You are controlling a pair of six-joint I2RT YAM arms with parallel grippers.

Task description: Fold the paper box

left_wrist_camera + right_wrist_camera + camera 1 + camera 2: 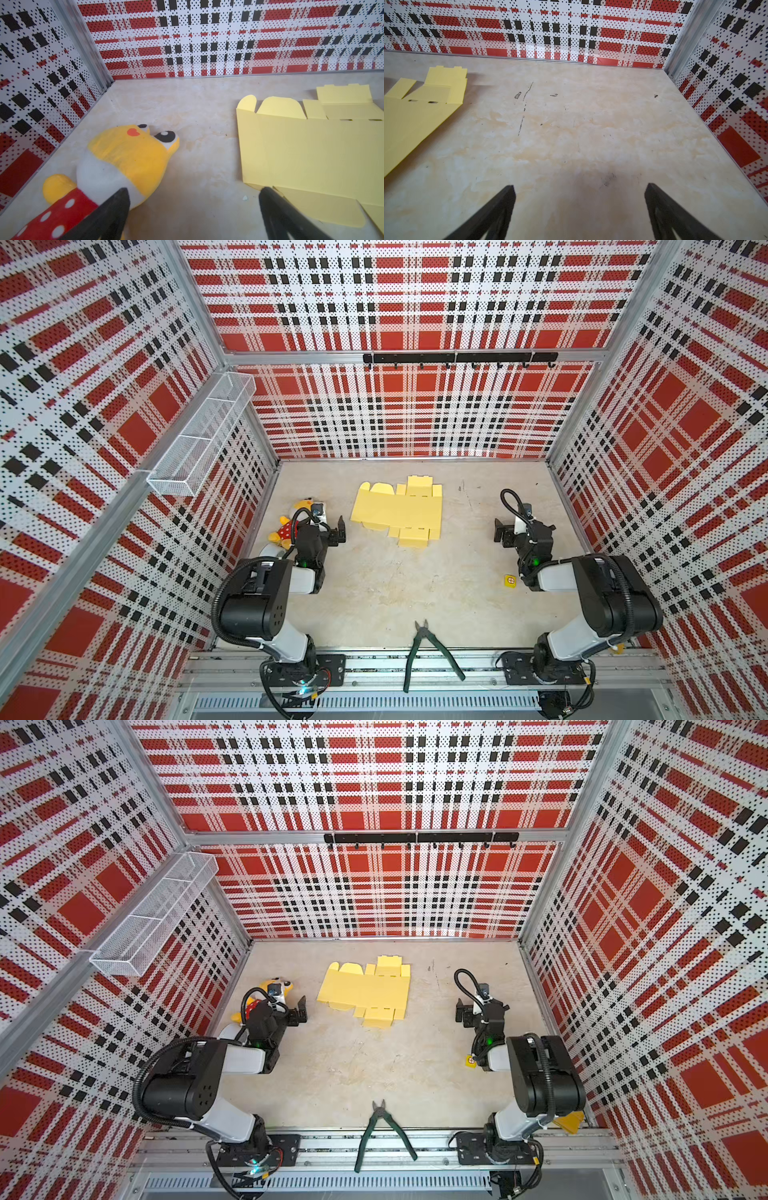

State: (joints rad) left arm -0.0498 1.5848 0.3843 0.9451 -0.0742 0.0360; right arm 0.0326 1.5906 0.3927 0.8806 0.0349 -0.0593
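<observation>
Tabletop (374, 593) holds the flat paper box (397, 510) (pliers (422, 630): both top views only).

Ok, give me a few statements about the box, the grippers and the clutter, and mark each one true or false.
1. The paper box lies flat and unfolded. True.
2. The left gripper is shut on a flap of the box. False: it is open and holds nothing.
3. The green-handled cutters lie well apart from the box. True.
4. The plush toy sits on top of the box. False: it lies beside the box, not touching it.
5. The right gripper is open and empty. True.
</observation>
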